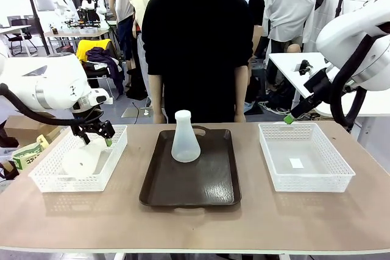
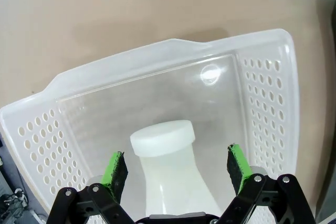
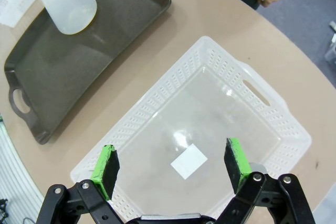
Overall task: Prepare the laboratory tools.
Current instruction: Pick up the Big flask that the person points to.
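Observation:
One frosted-white conical flask (image 1: 184, 137) stands upright on the dark brown tray (image 1: 207, 184) at the table's middle; it is the flask (image 3: 63, 1) at the top left of the right wrist view. A second flask (image 2: 168, 174) lies on its side in the left white basket (image 2: 262, 87), its neck between my left gripper's green pads (image 2: 116, 170). My left gripper (image 1: 97, 140) hangs open over that flask (image 1: 82, 159) without touching it. My right gripper (image 3: 170, 169) is open, raised above the right white basket (image 1: 332, 178), with nothing between its fingers.
A person in black stands at the far side of the table behind the tray, hands down by the edge. The right basket (image 3: 252, 93) holds only a small white paper slip (image 3: 188, 162). Bare tabletop lies along the near edge.

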Robot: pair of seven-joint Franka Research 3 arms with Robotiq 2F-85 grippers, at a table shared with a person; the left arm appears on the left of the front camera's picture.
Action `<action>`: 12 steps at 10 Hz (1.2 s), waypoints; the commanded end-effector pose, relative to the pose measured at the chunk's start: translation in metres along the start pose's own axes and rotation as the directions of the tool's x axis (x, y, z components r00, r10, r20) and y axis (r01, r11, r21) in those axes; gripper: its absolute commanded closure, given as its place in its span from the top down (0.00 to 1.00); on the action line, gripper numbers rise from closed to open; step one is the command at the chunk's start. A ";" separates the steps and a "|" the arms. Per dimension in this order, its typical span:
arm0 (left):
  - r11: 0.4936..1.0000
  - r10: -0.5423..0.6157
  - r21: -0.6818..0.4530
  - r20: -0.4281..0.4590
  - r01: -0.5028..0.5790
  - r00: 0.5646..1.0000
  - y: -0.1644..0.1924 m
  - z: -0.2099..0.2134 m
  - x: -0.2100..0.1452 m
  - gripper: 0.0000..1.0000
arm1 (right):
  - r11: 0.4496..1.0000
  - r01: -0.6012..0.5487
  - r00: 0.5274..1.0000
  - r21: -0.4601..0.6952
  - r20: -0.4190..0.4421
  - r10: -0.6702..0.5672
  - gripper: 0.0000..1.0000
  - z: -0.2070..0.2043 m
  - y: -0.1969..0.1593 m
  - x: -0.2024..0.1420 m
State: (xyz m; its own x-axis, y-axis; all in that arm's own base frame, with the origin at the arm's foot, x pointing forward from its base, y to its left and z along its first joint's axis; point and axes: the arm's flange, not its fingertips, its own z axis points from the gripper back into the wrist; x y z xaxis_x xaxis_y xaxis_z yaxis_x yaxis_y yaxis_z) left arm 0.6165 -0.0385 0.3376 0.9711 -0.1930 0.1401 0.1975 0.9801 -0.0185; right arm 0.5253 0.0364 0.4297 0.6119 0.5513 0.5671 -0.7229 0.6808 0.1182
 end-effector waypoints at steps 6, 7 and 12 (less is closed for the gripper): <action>0.999 0.015 0.045 -0.073 -0.012 0.997 -0.001 -0.011 0.015 0.55 | 1.000 -0.004 1.000 -0.004 -0.010 0.004 1.00 0.000 -0.001 -0.001; 0.999 0.020 0.049 -0.075 -0.016 0.997 0.000 -0.010 0.015 0.37 | 1.000 -0.004 1.000 -0.004 -0.010 0.004 1.00 0.000 -0.001 -0.001; 0.997 0.056 0.054 -0.082 -0.051 0.995 0.005 -0.010 0.015 0.00 | 1.000 -0.004 1.000 -0.004 -0.010 0.004 1.00 0.000 -0.001 -0.001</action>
State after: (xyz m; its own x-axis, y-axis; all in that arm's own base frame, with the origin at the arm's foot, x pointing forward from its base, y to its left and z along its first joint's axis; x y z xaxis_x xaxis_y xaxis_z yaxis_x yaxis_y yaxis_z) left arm 0.6285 -0.0352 0.3284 0.9832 -0.1711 0.0641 0.1716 0.9852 -0.0028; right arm 0.5253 0.0364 0.4297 0.6120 0.5513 0.5671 -0.7228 0.6808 0.1182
